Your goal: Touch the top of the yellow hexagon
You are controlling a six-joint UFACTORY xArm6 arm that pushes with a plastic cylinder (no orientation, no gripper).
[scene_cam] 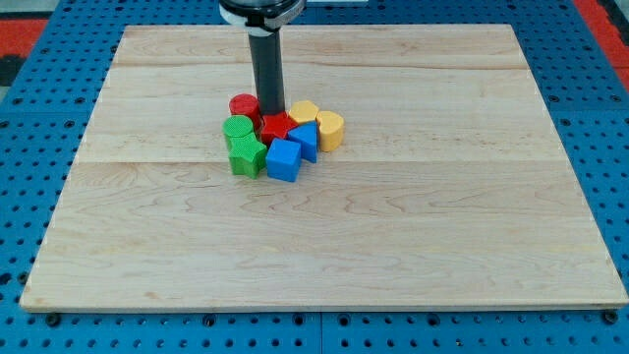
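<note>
Tabletop (442, 226): carries one tight cluster, above centre, slightly toward the view's left.
Tool (269, 114): tip at the cluster's top edge, between red cylinder (243, 105) and yellow hexagon (303, 112).
Red star (276, 126): just below the tip.
Yellow heart (330, 129): cluster's right end.
Green pair (242, 144): left end.
Blue cube (284, 159): bottom.
Second blue block (306, 140): between cube and heart.

The board (324, 226) is pale wood with fine grain, on a blue pegboard (29, 118) dotted with holes. Clustered below the dark rod (267, 69): a red cylinder (243, 106), red star (277, 126), two yellow blocks (304, 112) (331, 129), two green blocks (238, 131) (247, 157), two blue blocks (284, 159) (306, 140).
</note>
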